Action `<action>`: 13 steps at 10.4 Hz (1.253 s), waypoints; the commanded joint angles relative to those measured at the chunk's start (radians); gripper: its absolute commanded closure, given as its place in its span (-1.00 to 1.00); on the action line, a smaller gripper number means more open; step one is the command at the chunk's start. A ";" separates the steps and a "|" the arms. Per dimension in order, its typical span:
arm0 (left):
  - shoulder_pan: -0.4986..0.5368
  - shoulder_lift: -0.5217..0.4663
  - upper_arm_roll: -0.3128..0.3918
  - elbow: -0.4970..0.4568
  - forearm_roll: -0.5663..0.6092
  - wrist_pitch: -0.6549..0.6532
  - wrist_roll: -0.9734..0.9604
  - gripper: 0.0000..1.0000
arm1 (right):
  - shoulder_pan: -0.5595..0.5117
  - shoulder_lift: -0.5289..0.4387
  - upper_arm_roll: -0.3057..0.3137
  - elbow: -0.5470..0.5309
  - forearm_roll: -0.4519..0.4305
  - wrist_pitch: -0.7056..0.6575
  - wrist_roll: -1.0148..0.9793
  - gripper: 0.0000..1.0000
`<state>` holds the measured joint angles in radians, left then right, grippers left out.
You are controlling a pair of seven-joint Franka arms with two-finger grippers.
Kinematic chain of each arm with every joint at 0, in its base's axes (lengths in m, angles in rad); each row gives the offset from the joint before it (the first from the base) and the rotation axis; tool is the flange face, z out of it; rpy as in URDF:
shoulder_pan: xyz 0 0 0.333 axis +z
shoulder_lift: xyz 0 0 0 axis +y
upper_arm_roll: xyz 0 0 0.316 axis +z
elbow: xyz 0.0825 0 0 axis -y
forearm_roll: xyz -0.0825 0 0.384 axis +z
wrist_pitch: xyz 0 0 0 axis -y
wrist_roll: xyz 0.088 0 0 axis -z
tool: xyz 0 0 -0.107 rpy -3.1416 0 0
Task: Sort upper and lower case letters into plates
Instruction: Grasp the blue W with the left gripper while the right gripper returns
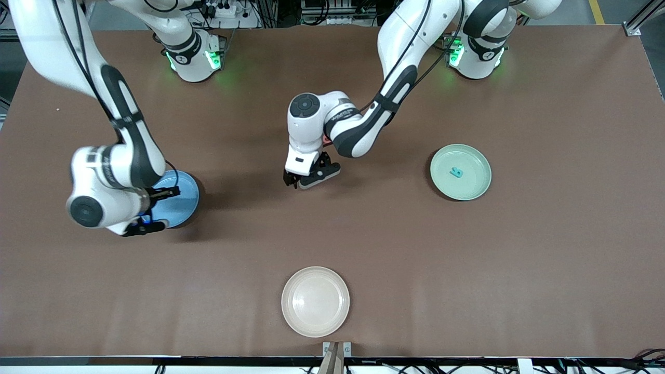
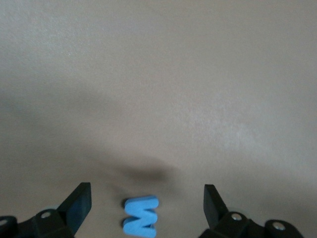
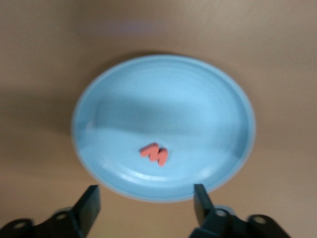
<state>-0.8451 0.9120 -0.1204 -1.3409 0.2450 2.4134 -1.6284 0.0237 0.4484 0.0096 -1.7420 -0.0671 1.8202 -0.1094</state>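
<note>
Brown tabletop [image 1: 363, 234], front: pale mint green plate [image 1: 460, 172] holds teal letter [image 1: 456, 172].
L wrist: left gripper [image 2: 147, 203] spread around blue foam letter [image 2: 141, 223]; off-centre closing could flick it.
R wrist: right gripper [image 3: 144, 203] apart over blue round plate [image 3: 163, 126], red letter [image 3: 154, 153] inside.

High front overview, two close wrist views

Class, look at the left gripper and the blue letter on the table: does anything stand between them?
Nothing visible does. The left gripper hangs open directly over the blue letter, which lies on bare table between its fingers.
</note>
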 commanded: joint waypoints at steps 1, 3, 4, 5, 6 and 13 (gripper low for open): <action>-0.012 0.038 0.008 0.037 -0.012 0.013 -0.037 -1.00 | 0.007 -0.192 -0.006 -0.025 0.010 -0.036 -0.001 -1.00; -0.023 0.051 0.008 0.043 -0.012 0.030 -0.045 -1.00 | 0.008 -0.276 -0.003 -0.024 0.012 -0.039 0.000 -1.00; -0.025 0.057 0.008 0.043 -0.012 0.030 -0.036 -1.00 | 0.010 -0.293 0.001 -0.024 0.024 -0.059 0.005 -1.00; -0.043 0.068 0.008 0.043 -0.010 0.030 -0.027 -1.00 | 0.010 -0.324 0.012 -0.024 0.061 -0.067 0.011 -1.00; -0.046 0.080 0.010 0.045 -0.010 0.030 -0.012 -1.00 | 0.010 -0.339 0.012 -0.024 0.103 -0.071 0.013 -1.00; -0.055 0.085 0.008 0.043 -0.013 -0.010 -0.004 0.28 | 0.013 -0.350 0.013 -0.014 0.208 -0.118 0.088 -1.00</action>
<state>-0.8908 0.9729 -0.1214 -1.3133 0.2450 2.4278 -1.6489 0.0351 0.1207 0.0221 -1.7387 0.1109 1.7081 -0.0441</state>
